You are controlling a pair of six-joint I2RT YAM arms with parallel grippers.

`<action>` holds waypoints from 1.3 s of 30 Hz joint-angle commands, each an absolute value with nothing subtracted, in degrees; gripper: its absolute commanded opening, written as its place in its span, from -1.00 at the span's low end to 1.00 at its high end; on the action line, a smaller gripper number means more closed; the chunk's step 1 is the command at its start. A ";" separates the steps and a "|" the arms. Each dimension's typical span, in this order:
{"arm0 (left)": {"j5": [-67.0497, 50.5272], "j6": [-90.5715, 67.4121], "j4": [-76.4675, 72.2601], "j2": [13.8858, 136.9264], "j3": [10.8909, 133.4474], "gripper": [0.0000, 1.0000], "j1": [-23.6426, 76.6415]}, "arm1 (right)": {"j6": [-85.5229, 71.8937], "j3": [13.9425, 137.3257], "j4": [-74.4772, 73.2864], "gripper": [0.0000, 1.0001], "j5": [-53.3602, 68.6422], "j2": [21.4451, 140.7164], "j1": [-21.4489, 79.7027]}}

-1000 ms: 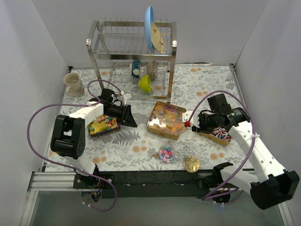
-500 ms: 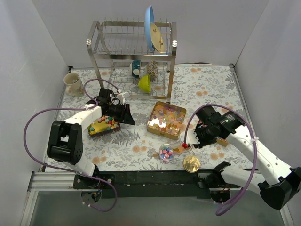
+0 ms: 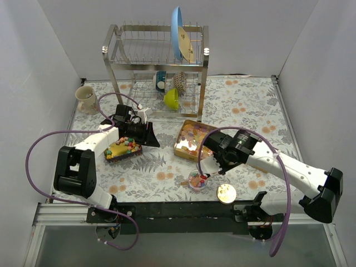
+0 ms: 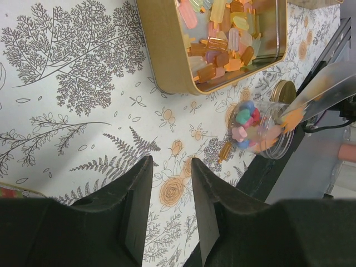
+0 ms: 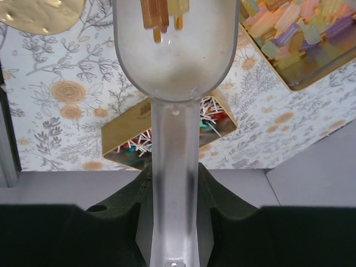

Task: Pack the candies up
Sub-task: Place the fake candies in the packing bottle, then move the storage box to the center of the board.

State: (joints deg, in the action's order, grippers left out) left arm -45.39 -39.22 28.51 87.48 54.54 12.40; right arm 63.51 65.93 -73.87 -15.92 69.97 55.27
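Three tins of candies [image 4: 222,33] stand on the surface [image 3: 245,105], and a small clear jar [image 3: 197,179] sits close to the near edge, about midway along it, holding pink, blue and green pieces. The right claw [image 5: 174,175] is pinched on the handle of a clear plastic scoop [image 5: 175,55]. The scoop's front end meets the jar's mouth, and a few orange sticks [image 5: 158,16] lie at its lip. One orange piece [image 4: 224,151] lies loose on the surface just beside the jar. A round gold lid [image 3: 226,193] rests flat to the right of the jar, apart from it and nearer the edge. Beyond the jar, toward the middle of the surface, an open gold tin [image 4: 158,55] holds pastel and translucent orange pieces. A dark tin [image 3: 119,157] of bright multicoloured pieces lies toward the left edge. The left claw [image 4: 169,167] hangs above that tin's right end, its fingers a narrow way apart with nothing between them. The third tin [image 5: 123,129], its contents seen only from the right wrist, holds red and green sweets on white sticks and sits toward the right edge under the right arm. A wire dish rack [image 3: 156,67] stands at the far edge.
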 commanded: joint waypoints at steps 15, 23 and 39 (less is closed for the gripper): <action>-34.50 -43.23 25.41 91.83 62.48 -0.32 20.82 | 49.53 74.98 -74.10 -0.97 -23.12 65.24 59.85; -30.32 -49.39 24.17 101.94 71.44 -0.31 23.55 | 44.57 68.30 -72.95 -0.97 -17.50 55.47 43.51; -19.26 -51.50 26.81 105.23 73.83 -0.30 28.48 | 45.00 61.88 -68.91 -0.97 -14.94 52.82 33.05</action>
